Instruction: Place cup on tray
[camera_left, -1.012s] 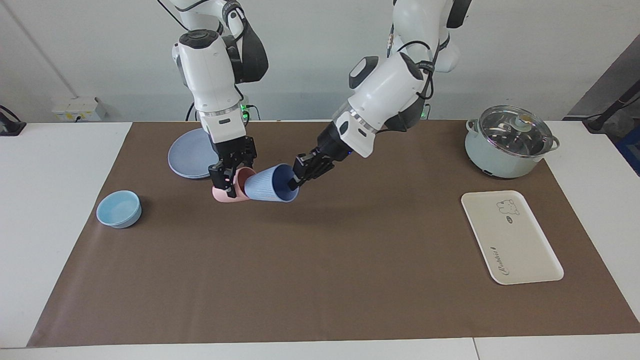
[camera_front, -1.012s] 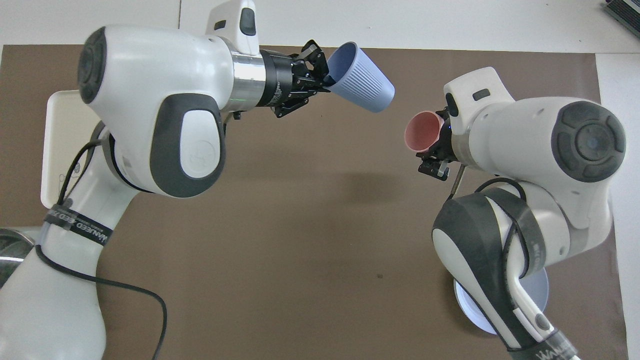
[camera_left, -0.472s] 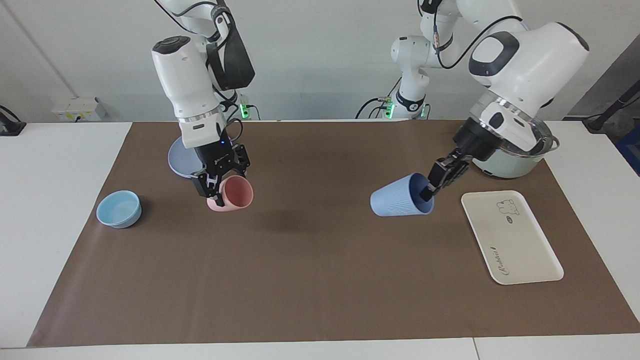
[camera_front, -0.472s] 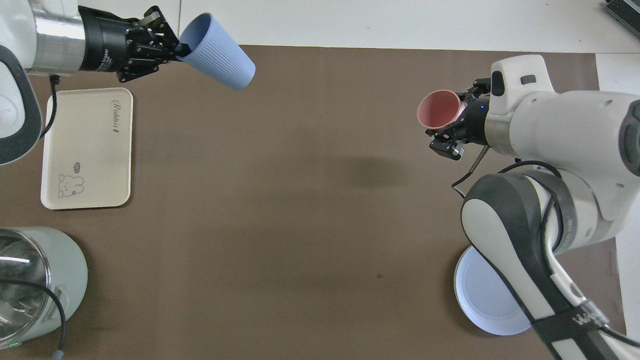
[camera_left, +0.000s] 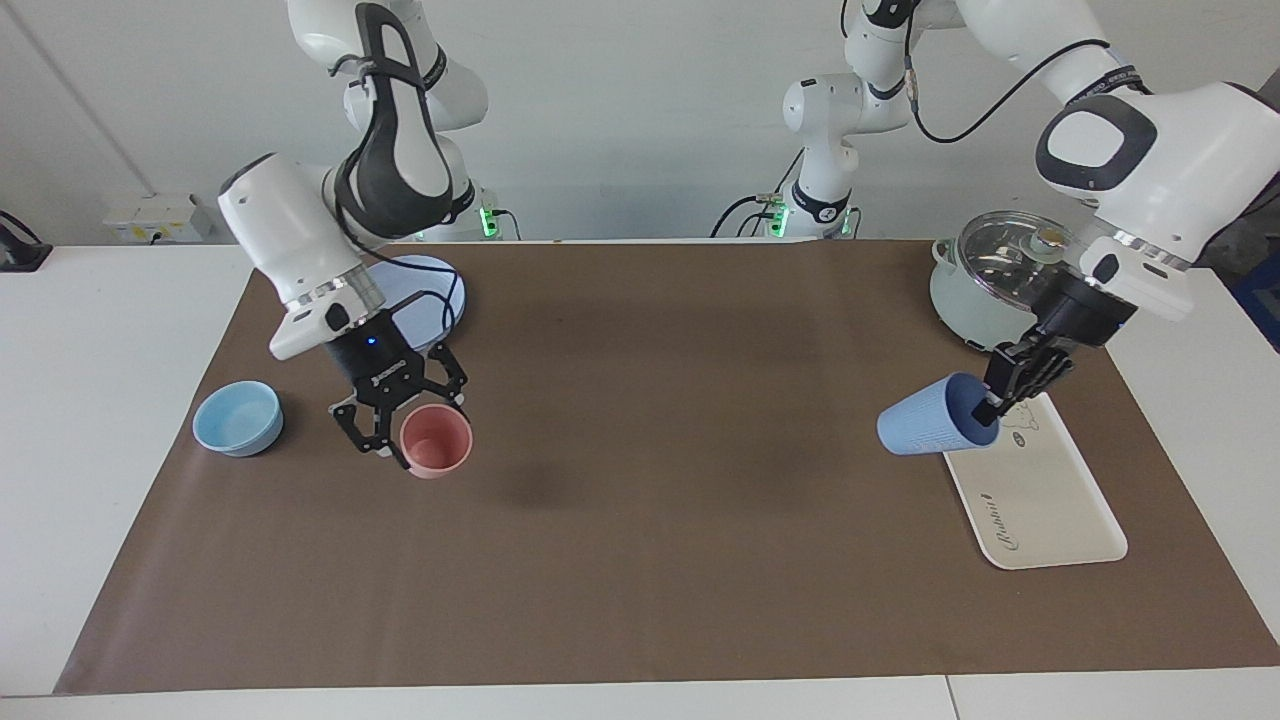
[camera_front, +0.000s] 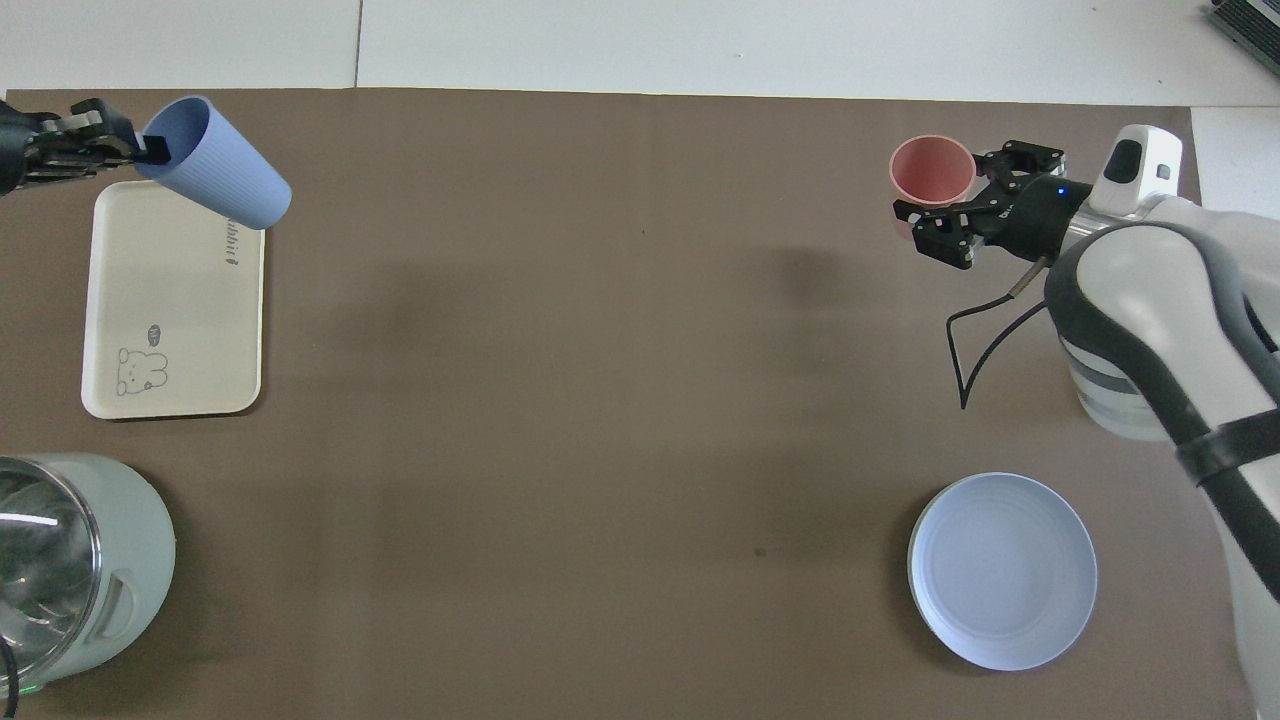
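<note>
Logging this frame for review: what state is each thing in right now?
cup: tilted, held in the air over the tray's edge
left gripper: shut on the cup's rim
tray: flat, bare
pink cup: tipped, held by the right gripper
pot: lid on
bowl: upright, empty
plate: empty

Tray (camera_left: 1040, 500) bare; pot (camera_left: 1010, 285) close by, robot-side.

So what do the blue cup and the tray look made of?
The cup, held tilted in the left claw, looks like matte plastic: ribbed wall, no glare. The tray looks like smooth cream plastic or melamine with a printed drawing; which one is unclear.
</note>
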